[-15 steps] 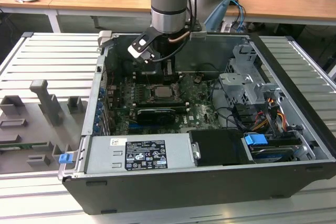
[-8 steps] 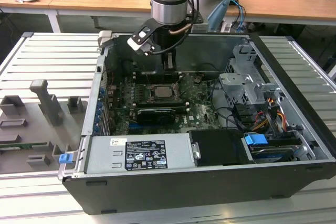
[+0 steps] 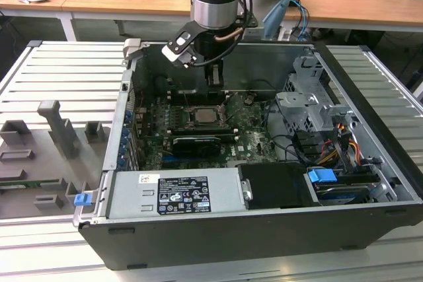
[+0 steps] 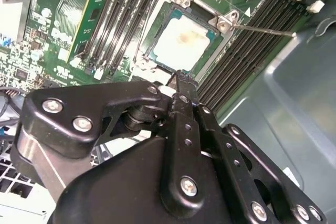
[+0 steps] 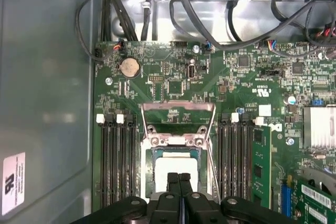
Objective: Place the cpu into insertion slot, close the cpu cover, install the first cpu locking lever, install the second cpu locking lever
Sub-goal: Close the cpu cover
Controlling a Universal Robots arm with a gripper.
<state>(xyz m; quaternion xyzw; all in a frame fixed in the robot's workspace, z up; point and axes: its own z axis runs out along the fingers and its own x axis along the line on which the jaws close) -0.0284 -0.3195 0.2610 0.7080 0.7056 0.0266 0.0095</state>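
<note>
Exterior view: the gripper (image 3: 213, 82) hangs inside the open computer case (image 3: 370, 163), with the cpu (image 3: 201, 115) directly below it.

Second wrist view: the black fingers (image 4: 181, 90) are pressed together, nothing between them, their tips just over the chip's near edge. The chip has a pale, matte metal face with a faint smudge. I'd call it light, stiff and delicate, to be held by opposite edges only. A thin wire lever (image 4: 262, 29) juts out beyond it.

First wrist view: the chip sits in the insertion slot (image 5: 149, 166). The cpu cover (image 5: 178, 108), a thin grey frame, is open beyond the fingertips.
</note>
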